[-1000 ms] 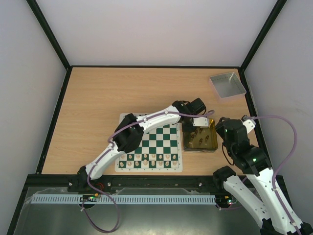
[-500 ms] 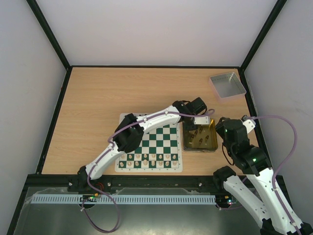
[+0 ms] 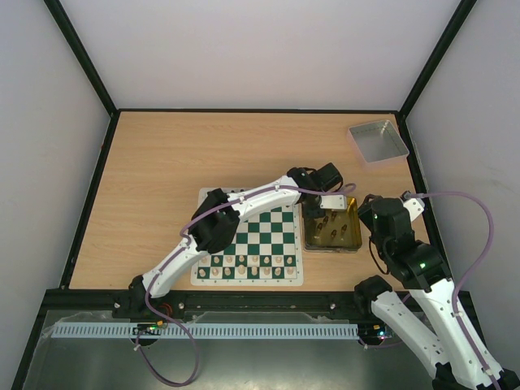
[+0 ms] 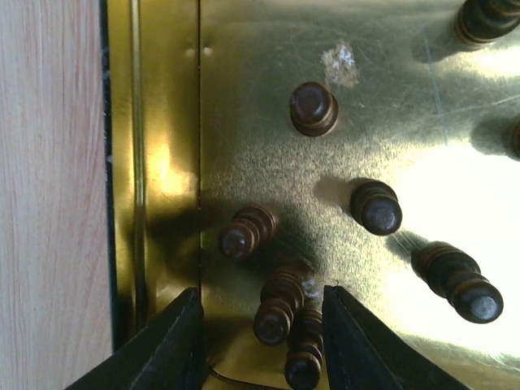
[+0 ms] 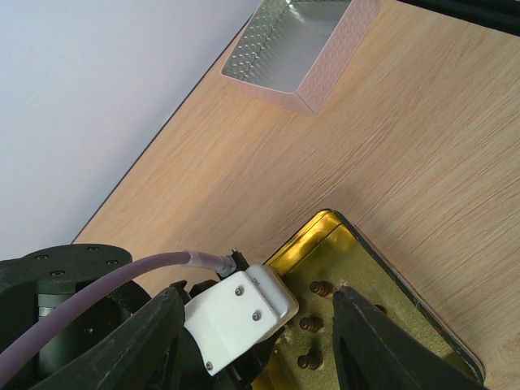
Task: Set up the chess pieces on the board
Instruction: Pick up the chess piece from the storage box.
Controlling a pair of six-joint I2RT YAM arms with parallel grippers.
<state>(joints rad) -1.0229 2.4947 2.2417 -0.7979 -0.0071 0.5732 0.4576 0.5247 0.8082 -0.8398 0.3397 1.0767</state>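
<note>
The board [image 3: 268, 229] of green and white squares lies in front of the left arm. Pale pieces [image 3: 248, 266] fill its two near rows. The dark chess pieces [image 3: 333, 229] stand in a gold tin [image 3: 357, 245] right of the board. My left gripper [image 4: 260, 341] is down inside the tin's corner, open. Two leaning dark pieces [image 4: 276, 307] sit between its fingers, with a gap on the left side. Other dark pieces [image 4: 314, 108] stand farther in. My right gripper [image 5: 257, 290] hangs open above the tin [image 5: 325, 221], nothing in it, with the left wrist below.
A grey tray [image 3: 378, 140] sits at the back right corner of the wooden table [image 3: 179, 154]. The tin's left wall [image 4: 162, 162] runs close beside my left finger. Black frame posts border the table.
The left gripper's jaws stand wider apart than a second ago, still inside the tin. The right arm has not moved.
</note>
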